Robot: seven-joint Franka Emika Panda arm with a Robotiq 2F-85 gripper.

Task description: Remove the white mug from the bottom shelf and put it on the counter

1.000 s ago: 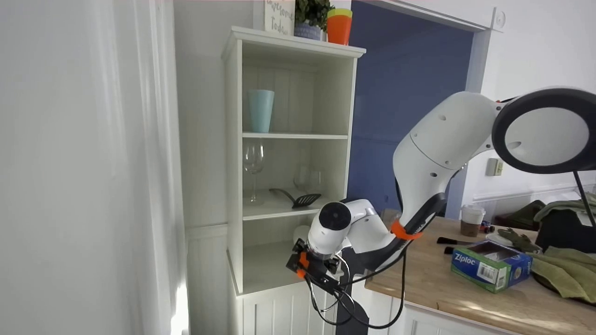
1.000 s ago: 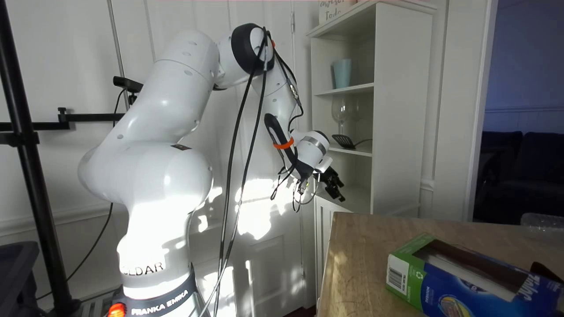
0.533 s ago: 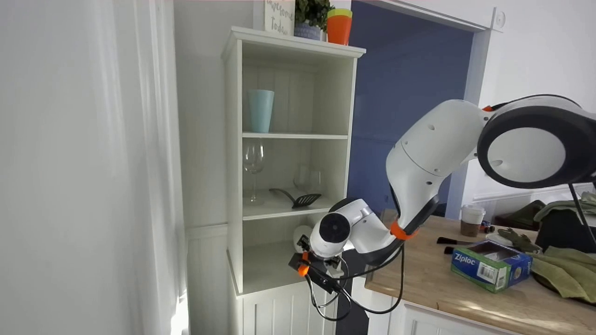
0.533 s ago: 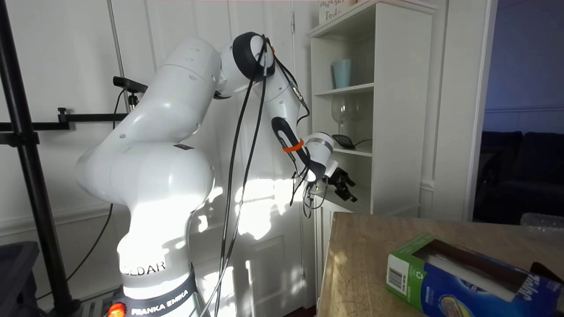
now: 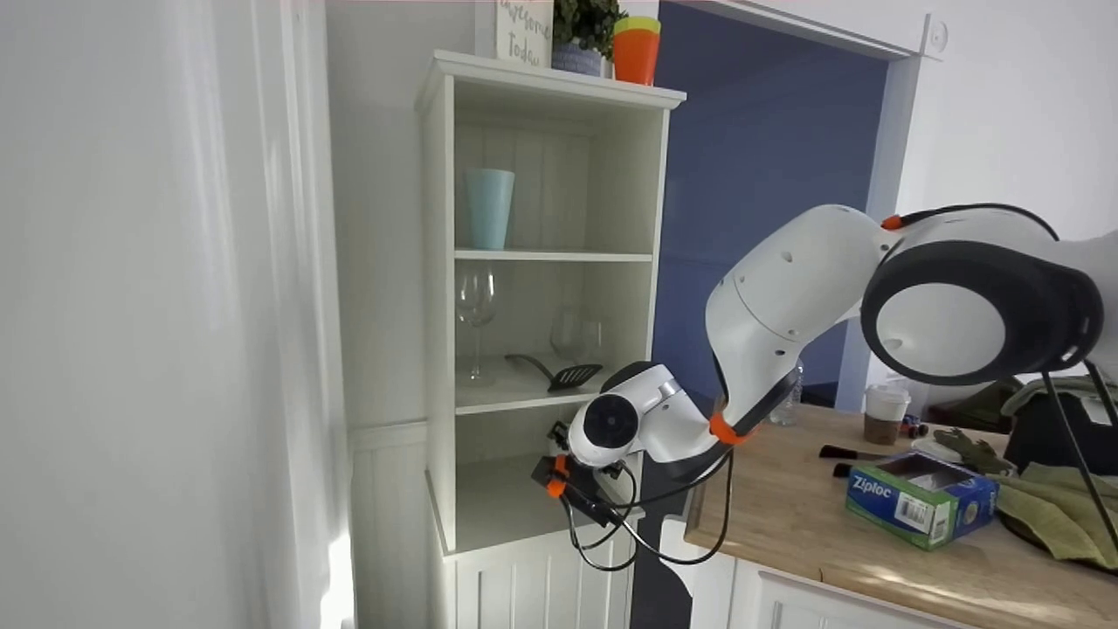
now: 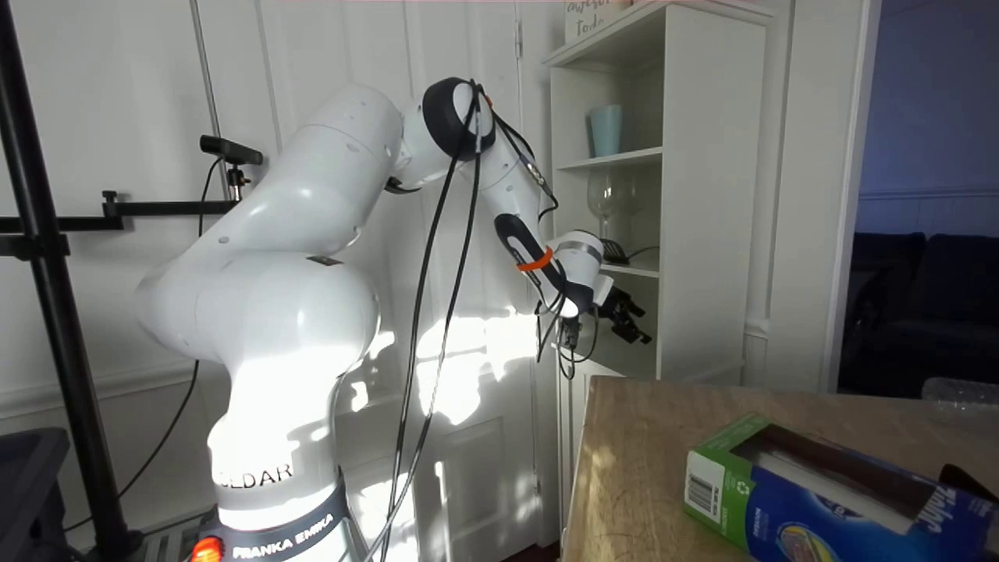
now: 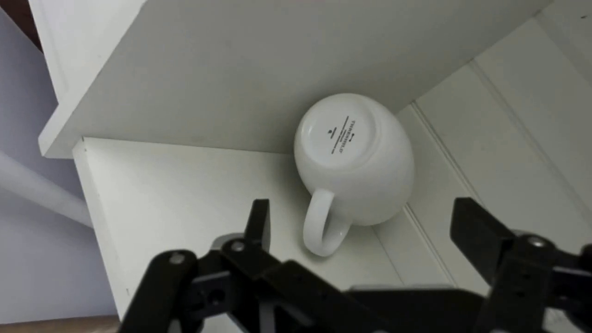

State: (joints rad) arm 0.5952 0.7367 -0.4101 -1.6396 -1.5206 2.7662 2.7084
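Note:
The white mug point(image 7: 365, 175) rests on its side on the bottom shelf point(image 7: 185, 194), its printed base toward the camera, in the corner by the side wall and back panel. Its handle point(image 7: 317, 222) points toward my gripper point(image 7: 363, 212), which is open with nothing between its fingers. The mug lies just beyond the fingertips, within the span between them but not touching. In an exterior view my gripper point(image 6: 642, 325) is at the front of the bottom compartment. Arm and gripper mostly hide the mug in an exterior view. The counter point(image 5: 786, 524) is beside the shelving unit.
Above, the middle shelf point(image 5: 493, 397) holds a spatula point(image 5: 572, 376), a wine glass point(image 5: 476, 297) and other clear glasses. A blue tumbler point(image 5: 490, 208) stands on the top shelf. On the counter are a Ziploc box point(image 5: 921, 498), a paper cup point(image 5: 885, 415) and green cloths.
The arm's elbow has come down and the arm has reached forward, carrying the gripper farther into the bottom compartment. The gripper hides more of the mug. Nothing was taken hold of.

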